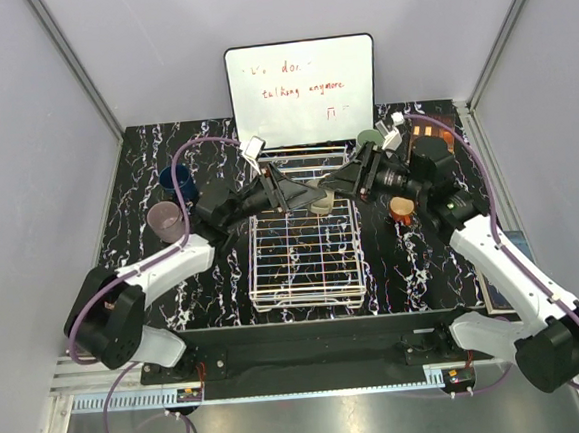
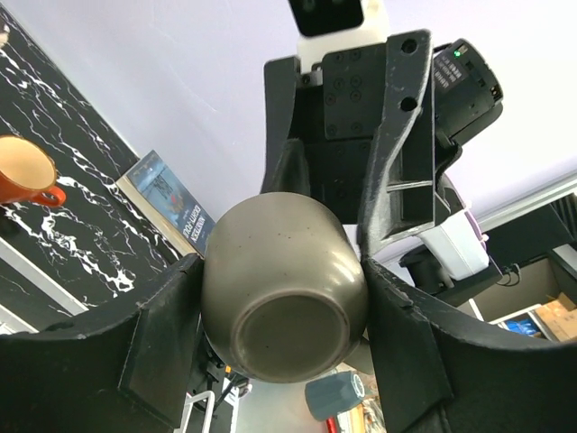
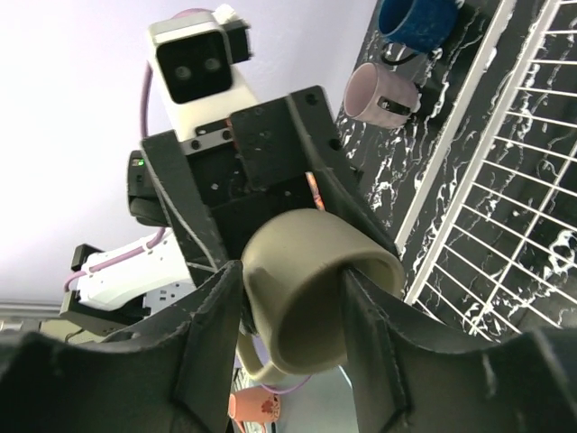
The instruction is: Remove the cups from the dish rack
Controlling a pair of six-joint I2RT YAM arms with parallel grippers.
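Left wrist: your left claw (image 2: 281, 275) fills the bottom foreground. It's clamped on the taupe mug (image 2: 287, 302) at frame centre, base toward the lens.

Right wrist: your right claw (image 3: 293, 280) brackets the same mug from the opposite side at frame centre. Its fingers touch the mug, but I can't tell if it's actually gripping.

Top view: both claws meet mid-frame, with the mug held above the upper end of the dish rack (image 1: 273, 263).

This looks like a mid-air handover. Next, confirm the right grip is firm, then release the left.

whiteboard (image 1: 304, 125) | red handwriting | second line: "talking anymore" | first line too faint to read
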